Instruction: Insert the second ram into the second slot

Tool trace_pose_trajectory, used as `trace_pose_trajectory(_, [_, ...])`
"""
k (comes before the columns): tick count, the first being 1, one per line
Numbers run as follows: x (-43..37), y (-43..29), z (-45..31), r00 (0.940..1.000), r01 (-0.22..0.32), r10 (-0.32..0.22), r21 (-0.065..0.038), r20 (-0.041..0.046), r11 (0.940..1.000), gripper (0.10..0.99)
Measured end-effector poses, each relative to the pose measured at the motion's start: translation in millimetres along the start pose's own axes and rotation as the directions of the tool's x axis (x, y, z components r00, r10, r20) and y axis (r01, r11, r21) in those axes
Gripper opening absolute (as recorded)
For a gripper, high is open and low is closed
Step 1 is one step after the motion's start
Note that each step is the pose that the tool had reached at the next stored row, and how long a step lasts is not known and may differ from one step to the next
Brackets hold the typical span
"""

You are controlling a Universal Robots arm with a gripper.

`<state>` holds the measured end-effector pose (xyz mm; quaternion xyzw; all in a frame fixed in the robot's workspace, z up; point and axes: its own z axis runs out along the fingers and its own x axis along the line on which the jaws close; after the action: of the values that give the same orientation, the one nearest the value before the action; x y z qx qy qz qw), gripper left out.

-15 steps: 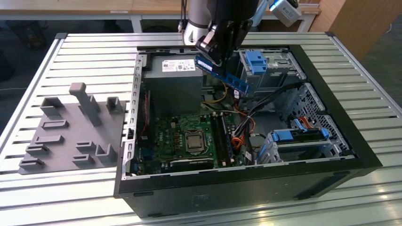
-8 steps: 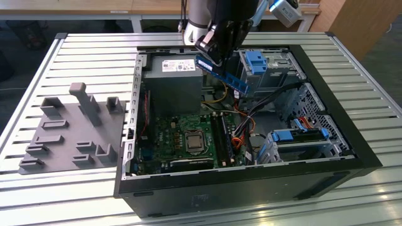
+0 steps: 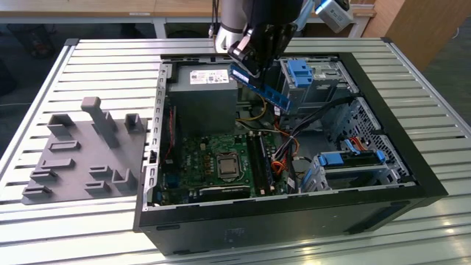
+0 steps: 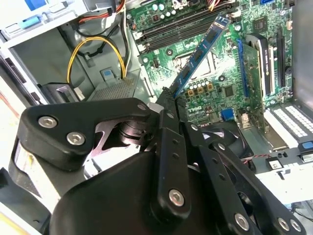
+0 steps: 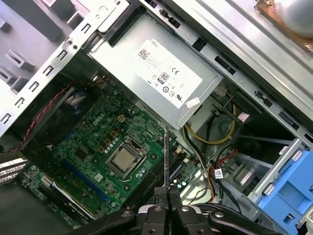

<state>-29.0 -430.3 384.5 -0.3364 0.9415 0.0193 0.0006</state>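
Blue thin flat memory stick (image 4: 200,54): clamped at one end in the black gripper (image 4: 168,98).
Black motherboard slots (image 3: 259,157): well below (stick hangs tilted).
Risk: skewed entry may jam.

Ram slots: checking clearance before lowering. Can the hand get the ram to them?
Probably yes. The hand, shut on the ram, hangs above the open case; nothing lies across the slots.

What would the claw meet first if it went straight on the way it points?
The claw is shut on the second ram, which sticks out ahead. That stick's far edge would probably touch first, on the motherboard at or near the memory slots. Which slot is unclear.
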Motion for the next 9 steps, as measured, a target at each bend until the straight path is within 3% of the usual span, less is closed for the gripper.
trace_pose_trajectory(9, [0.0, 0.0, 0.1, 0.9983, -0.058, 0.058, 0.001, 0.0021, 0.9983, 0.133])
